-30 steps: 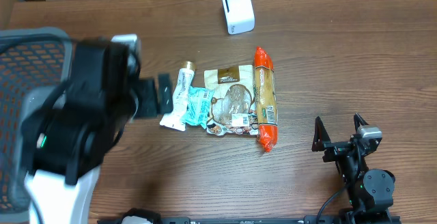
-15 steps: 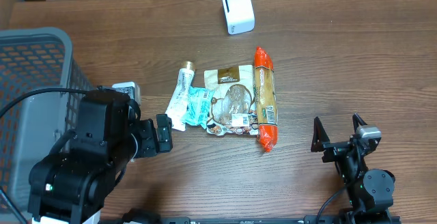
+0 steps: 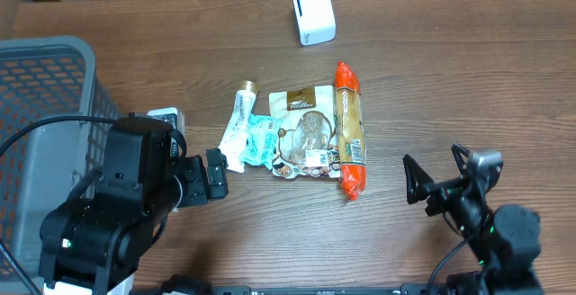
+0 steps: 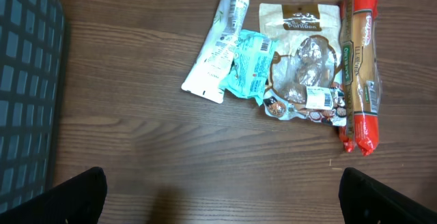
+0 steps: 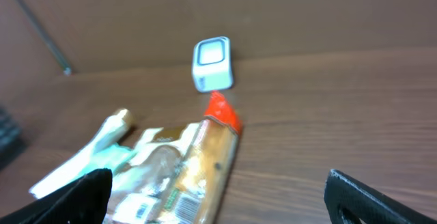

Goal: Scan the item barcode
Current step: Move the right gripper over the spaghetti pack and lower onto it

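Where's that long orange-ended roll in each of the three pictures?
Overhead: roll at centre, rightmost of the grouped items.
Left wrist: roll toward the right side.
Right wrist: roll lower centre, blurred.
Shared landmark: brown pouch directly on its left.

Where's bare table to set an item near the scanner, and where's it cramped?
Free: the wood between scanner and brown pouch, and the stretch from the orange-ended pack to the right hand. Cramped: tube, teal packet, pouch and pack lie bunched mid-table; grey basket fills the left.

bare table around the packets; basket leftward
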Controlling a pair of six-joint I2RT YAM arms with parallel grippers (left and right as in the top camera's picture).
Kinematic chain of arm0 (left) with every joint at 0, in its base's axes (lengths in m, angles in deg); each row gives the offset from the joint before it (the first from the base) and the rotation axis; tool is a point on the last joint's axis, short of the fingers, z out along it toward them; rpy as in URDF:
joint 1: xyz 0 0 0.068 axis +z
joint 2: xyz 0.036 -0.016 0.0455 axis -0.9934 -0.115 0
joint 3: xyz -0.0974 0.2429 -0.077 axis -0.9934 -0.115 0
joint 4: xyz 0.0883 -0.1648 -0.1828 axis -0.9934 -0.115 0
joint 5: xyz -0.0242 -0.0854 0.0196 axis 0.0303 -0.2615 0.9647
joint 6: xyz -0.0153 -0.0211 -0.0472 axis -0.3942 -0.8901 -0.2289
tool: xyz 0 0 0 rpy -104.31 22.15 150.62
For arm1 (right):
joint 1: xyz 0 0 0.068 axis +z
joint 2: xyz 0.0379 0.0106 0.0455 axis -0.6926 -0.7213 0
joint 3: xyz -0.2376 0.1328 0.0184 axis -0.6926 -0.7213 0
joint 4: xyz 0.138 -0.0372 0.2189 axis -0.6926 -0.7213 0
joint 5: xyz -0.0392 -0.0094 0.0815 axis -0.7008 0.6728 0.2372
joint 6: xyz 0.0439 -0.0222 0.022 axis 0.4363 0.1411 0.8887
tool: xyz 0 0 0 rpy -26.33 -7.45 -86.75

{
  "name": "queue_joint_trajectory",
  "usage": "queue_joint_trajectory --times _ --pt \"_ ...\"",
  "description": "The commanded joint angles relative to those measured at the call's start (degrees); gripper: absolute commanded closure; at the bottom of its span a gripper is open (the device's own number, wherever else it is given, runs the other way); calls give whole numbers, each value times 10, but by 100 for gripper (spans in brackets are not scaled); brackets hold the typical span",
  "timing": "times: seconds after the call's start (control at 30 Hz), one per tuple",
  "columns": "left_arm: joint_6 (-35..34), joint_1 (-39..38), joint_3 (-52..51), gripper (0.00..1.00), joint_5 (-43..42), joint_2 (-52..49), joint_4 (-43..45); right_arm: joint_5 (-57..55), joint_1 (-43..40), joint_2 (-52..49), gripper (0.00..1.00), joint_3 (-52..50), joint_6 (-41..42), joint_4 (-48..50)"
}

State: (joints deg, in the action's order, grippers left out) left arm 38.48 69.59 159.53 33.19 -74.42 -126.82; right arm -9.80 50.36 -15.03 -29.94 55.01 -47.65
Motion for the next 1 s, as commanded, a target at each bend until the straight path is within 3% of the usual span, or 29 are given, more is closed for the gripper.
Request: queue_joint_trajectory --times 0.0,0.3,0.47,0.53,0.97 --pt "-6 -4 -3 0 -5 -4 0 57 4 -96 0 92 -2 -30" --pt "-6 -4 -3 0 -5 -21 0 130 4 -393 0 386 -2 -232" --pt "-6 -4 -3 0 -5 -33 0 227 4 -492 0 441 4 -209" --pt "-6 -4 -3 0 -5 -40 0 245 10 -524 6 441 -6 -182" --pt "-6 -4 -3 0 -5 -84 0 -118 198 -700 7 482 1 -186"
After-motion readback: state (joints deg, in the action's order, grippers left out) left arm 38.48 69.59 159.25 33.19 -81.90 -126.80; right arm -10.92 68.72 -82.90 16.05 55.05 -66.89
